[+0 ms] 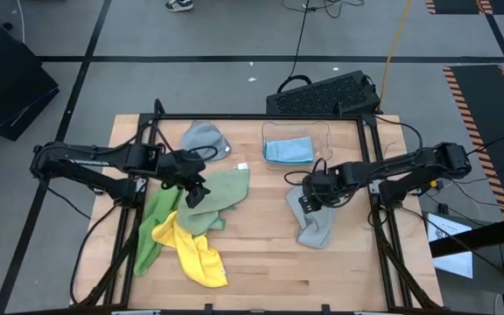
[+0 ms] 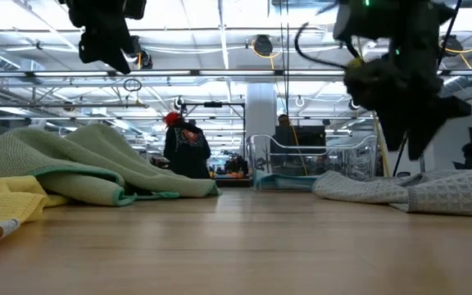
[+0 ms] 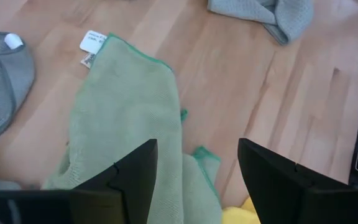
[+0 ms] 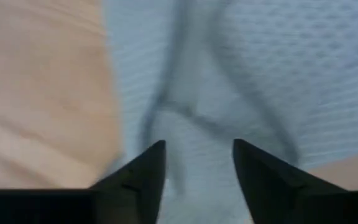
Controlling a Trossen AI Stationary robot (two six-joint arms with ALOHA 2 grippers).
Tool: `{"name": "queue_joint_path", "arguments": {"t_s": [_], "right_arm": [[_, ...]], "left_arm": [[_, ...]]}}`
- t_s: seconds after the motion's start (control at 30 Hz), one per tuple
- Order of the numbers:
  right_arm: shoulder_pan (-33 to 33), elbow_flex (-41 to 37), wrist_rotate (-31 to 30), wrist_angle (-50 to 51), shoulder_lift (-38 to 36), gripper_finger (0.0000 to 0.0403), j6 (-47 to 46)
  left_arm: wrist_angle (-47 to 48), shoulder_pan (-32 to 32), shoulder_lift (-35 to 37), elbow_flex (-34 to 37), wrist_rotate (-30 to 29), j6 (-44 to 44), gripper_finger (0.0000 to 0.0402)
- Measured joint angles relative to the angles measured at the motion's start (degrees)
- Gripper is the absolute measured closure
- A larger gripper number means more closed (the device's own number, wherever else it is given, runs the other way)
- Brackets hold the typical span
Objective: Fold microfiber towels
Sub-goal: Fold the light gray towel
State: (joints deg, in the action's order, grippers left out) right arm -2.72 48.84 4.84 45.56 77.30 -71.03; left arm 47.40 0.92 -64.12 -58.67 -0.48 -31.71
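A sage green towel (image 1: 220, 198) lies crumpled at the table's left middle, partly over a bright green towel (image 1: 151, 229) and a yellow towel (image 1: 197, 255). My left gripper (image 3: 197, 146) hovers open above the sage towel (image 3: 129, 106), with nothing between its fingers. On the right a grey towel (image 1: 315, 220) lies bunched on the wood. My right gripper (image 4: 199, 146) stands open just above it and clear of it in the low view (image 2: 408, 106). A second grey towel (image 1: 206, 138) lies at the far left. A light blue towel (image 1: 289, 150) rests inside the clear bin.
The clear plastic bin (image 1: 322, 133) stands at the far middle of the table. A white care label (image 3: 93, 43) sticks out from the sage towel's corner. Bare wood (image 1: 261, 254) lies between the two towel groups. A black frame (image 1: 370, 131) edges the table.
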Motion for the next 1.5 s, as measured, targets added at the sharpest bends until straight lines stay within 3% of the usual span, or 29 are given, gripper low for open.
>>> {"name": "queue_joint_path", "arguments": {"t_s": [0.13, 0.27, 0.43, 0.6, 0.63, 0.93, 1.13, 1.5], "right_arm": [[2.06, -3.62, -0.28, -0.27, 0.00, 0.0176, 4.82], [2.70, -7.31, 4.11, -5.45, -0.02, 0.0180, 13.36], [1.93, -13.08, 10.65, -11.81, -0.27, 0.0236, 16.30], [0.15, -14.56, 14.49, -18.34, -0.20, 0.0375, 15.99], [-0.18, -14.38, 14.70, -20.16, -0.40, 0.0386, 15.61], [-1.95, -9.16, 11.67, -39.52, -7.32, 0.0397, 7.11], [-2.84, -3.34, 9.60, -41.06, -12.19, 0.0397, 14.71], [-5.87, 1.42, 2.72, -40.98, -14.56, 0.0398, 26.06]], "left_arm": [[1.71, 0.74, 0.00, 0.00, -0.03, -3.28, 0.0176], [2.72, 1.59, 0.00, 0.02, -1.39, -5.27, 0.0176], [2.43, 1.74, 0.00, 0.04, -2.66, -8.73, 0.0176], [1.62, 1.74, 0.00, 0.05, -3.49, -12.37, 0.0176], [1.15, 1.74, 0.00, 0.07, -3.42, -13.25, 0.0176], [-14.29, 6.02, -1.65, 0.09, -2.70, -18.81, 0.0176], [-26.22, 9.89, -7.12, -1.79, -6.86, -14.40, 0.0176], [-44.28, 13.15, -21.00, -12.99, -16.08, 7.30, 0.0159]]}}
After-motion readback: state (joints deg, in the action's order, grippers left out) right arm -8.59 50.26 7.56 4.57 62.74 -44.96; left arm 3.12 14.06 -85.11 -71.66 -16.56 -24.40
